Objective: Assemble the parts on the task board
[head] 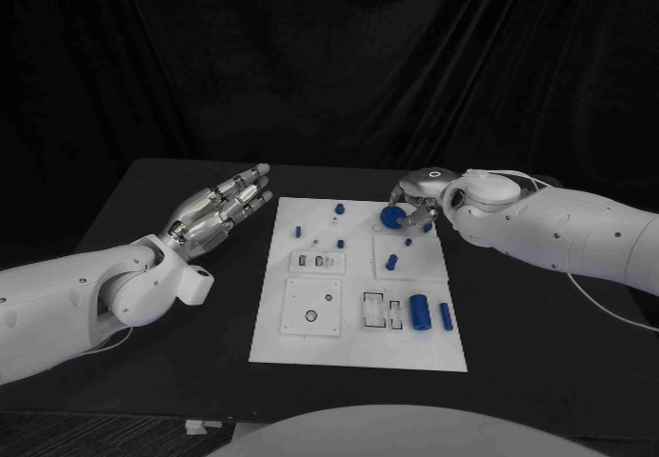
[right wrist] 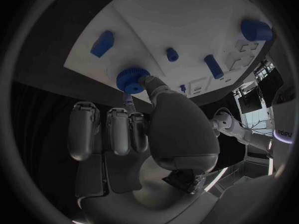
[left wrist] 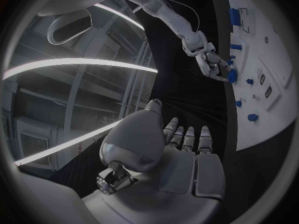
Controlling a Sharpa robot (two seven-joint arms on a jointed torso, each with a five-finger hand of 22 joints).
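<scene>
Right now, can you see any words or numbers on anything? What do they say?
None can be read. The task board and its blue parts bear no legible print. Dark lettering on the white arm in the right wrist view is too cut off and blurred to read.

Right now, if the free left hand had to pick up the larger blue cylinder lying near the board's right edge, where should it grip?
Probably across the middle of the larger blue cylinder, from above: it lies flat, long sides exposed, with a slimmer blue cylinder alongside.
</scene>
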